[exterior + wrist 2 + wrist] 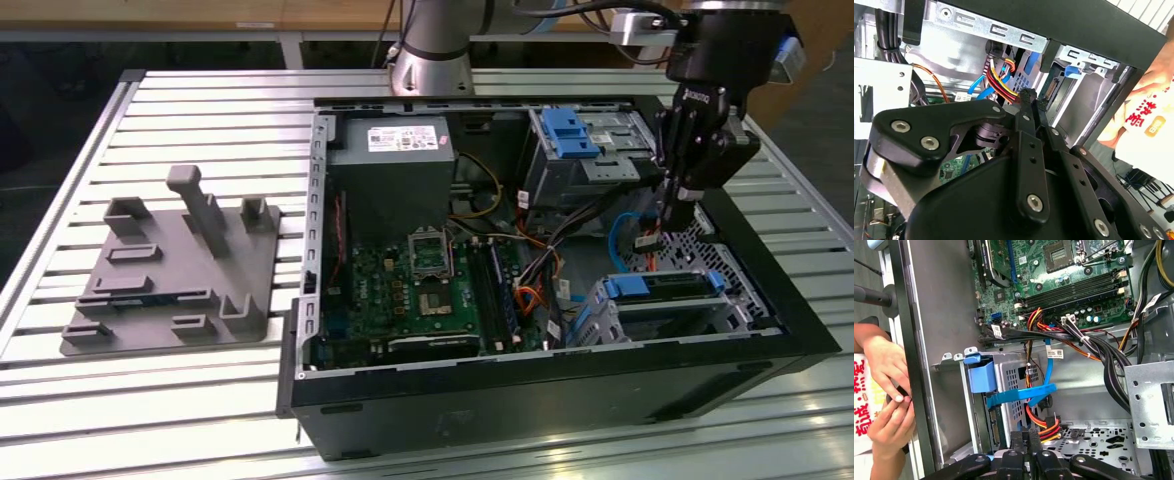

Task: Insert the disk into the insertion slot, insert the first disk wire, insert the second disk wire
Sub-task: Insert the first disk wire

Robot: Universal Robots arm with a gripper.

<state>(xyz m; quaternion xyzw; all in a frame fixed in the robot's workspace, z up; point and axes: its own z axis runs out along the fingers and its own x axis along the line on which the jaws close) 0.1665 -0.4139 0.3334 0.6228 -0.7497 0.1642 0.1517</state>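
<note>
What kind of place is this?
Probably a robot lab or workshop: an open computer case sits on a slatted metal table, the gripper reaches inside, empty, and a grey fixture plate lies beside it.

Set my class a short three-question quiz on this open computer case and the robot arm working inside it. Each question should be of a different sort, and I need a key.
1. True or false: the disk already sits in the insertion slot.
2. The gripper is holding: A) a screwdriver; B) nothing; C) a loose screw.
3. Fill in: the grey fixture lies on the table, to the exterior view's ____ of the computer case.
Key: 1 true; 2 B; 3 left.
</note>
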